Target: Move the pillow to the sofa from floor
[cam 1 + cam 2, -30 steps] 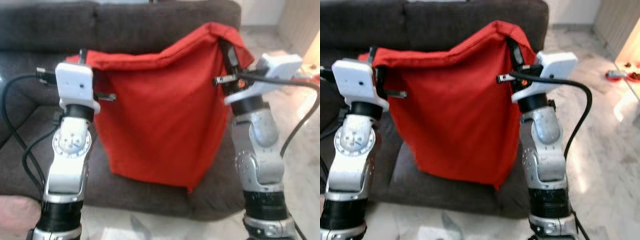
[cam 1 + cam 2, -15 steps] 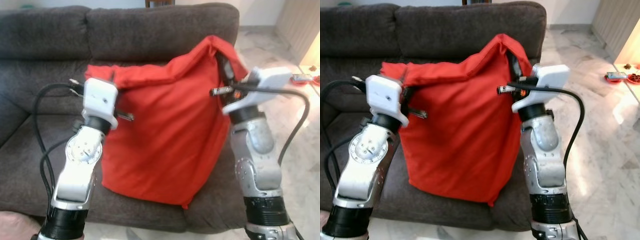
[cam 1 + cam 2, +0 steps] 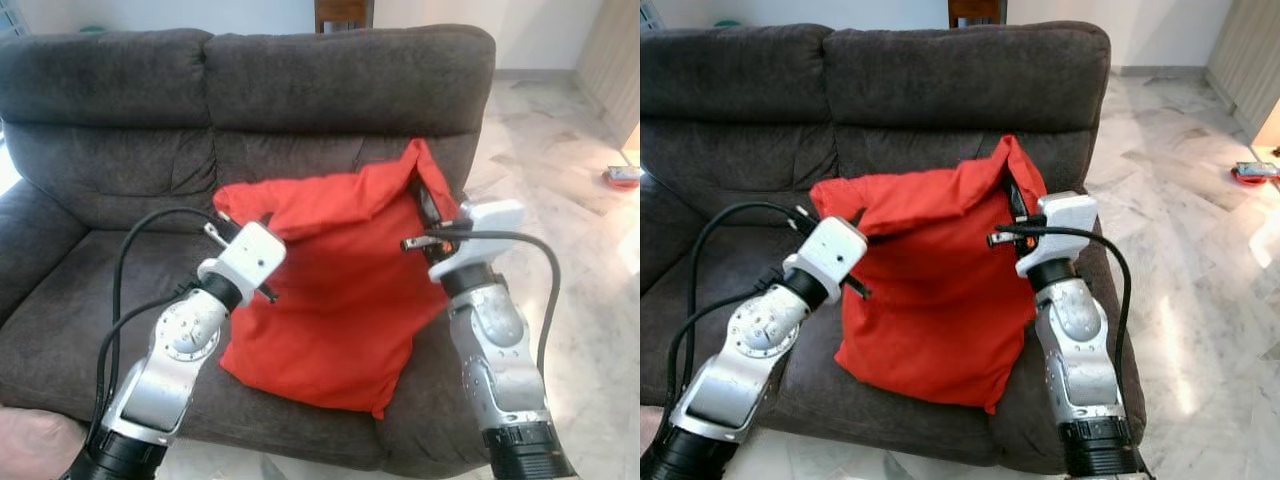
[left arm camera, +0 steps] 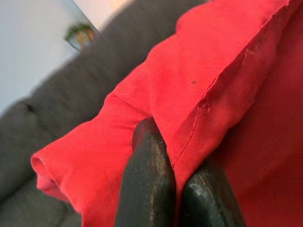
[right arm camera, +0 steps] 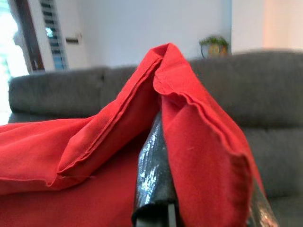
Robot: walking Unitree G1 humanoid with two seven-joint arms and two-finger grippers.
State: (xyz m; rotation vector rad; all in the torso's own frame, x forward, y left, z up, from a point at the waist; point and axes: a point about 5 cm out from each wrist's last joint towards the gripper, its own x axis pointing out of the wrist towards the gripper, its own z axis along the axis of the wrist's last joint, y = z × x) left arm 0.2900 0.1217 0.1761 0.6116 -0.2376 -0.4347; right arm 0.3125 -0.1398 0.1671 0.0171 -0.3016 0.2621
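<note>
- My left gripper [image 4: 177, 189] is clenched on the top edge of the red pillow [image 3: 335, 290] near its upper left corner; in my left wrist view my two black fingers [image 4: 147, 184] pinch the seam with red cloth folded between them.
- My right gripper [image 5: 189, 208] grips the pillow's upper right corner, which rises to a peak at about 1 o'clock of the pillow; one black finger [image 5: 154, 182] lies under the fold and cloth drapes over it.
- The pillow hangs between my two silver arms, its top edge sloping from the low left corner up to the right peak.
- Its lower edge rests on the seat cushion of the dark grey sofa [image 3: 110, 130], on the right-hand seat, with the bottom corner at 6 o'clock near the seat's front edge.
- The sofa's backrest stands behind the pillow at 12 o'clock.
- Pale marble floor [image 3: 1200, 290] spreads at 3 o'clock of the sofa.
</note>
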